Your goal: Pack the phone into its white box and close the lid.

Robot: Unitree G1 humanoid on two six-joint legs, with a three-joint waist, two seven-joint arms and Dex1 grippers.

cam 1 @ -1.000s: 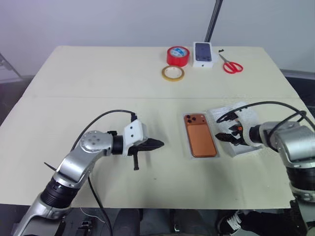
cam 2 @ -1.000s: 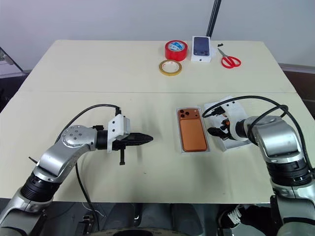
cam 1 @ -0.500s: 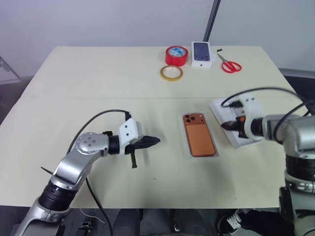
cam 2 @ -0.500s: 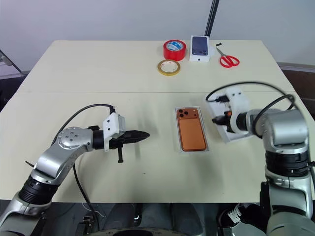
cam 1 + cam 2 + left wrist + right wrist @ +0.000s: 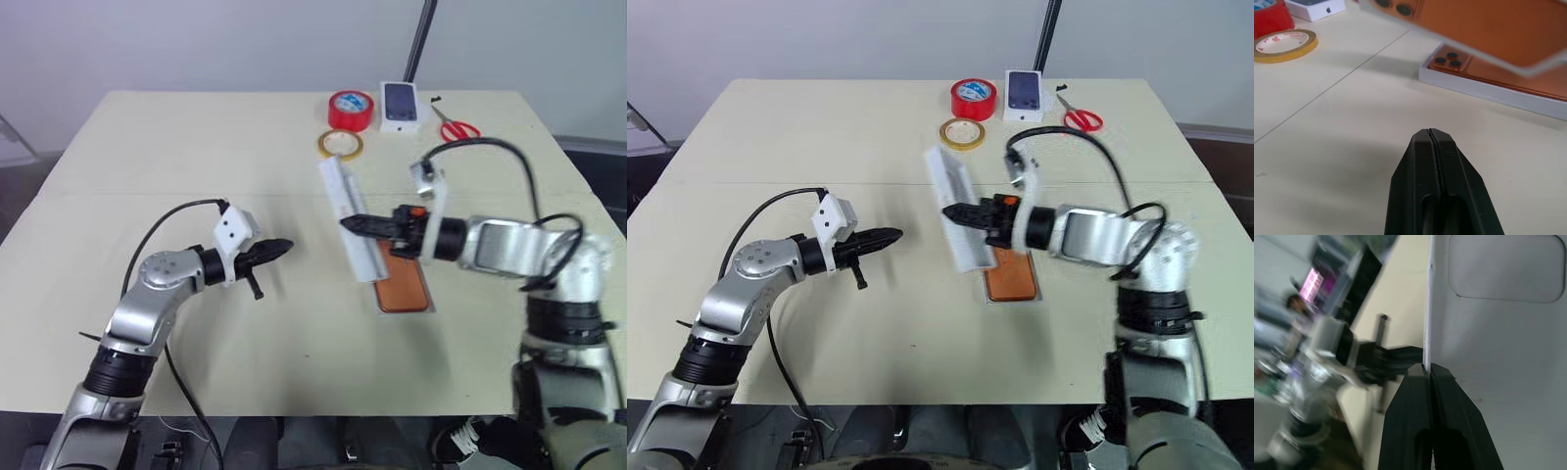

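Clenched on the edge of the lid (image 5: 958, 211) now, right jaws — a second ago parted beside it at the right side of the desk (image 5: 823, 127), where the lid lay flat. Since swung across with the right gripper (image 5: 953, 211) toward the centre, lid lifted clear of the desk and held tilted on edge, its long side running from near the yellow tape ring (image 5: 962, 134) down toward the white box (image 5: 1022, 297). Seen from the right wrist, pinched at the rim, all-white inside with a rounded rectangular recess.

Phone (image 5: 1013, 276) unmoved — lying face down in the white box at centre-right, orange back up, its camera end now hidden in the head views behind the raised lid; lens cluster (image 5: 1448, 58) visible from the left wrist, under the lid's outer face printed with a picture of the phone.

Left jaws pressed together on nothing, as before; left gripper (image 5: 890, 235) shifted a little forward and leftward, hovering above bare desk, pointing toward the lid, well apart from it.

Red tape roll (image 5: 974, 98), small printed carton (image 5: 1025, 95) and red-handled scissors (image 5: 1083, 119) unchanged along the far edge.
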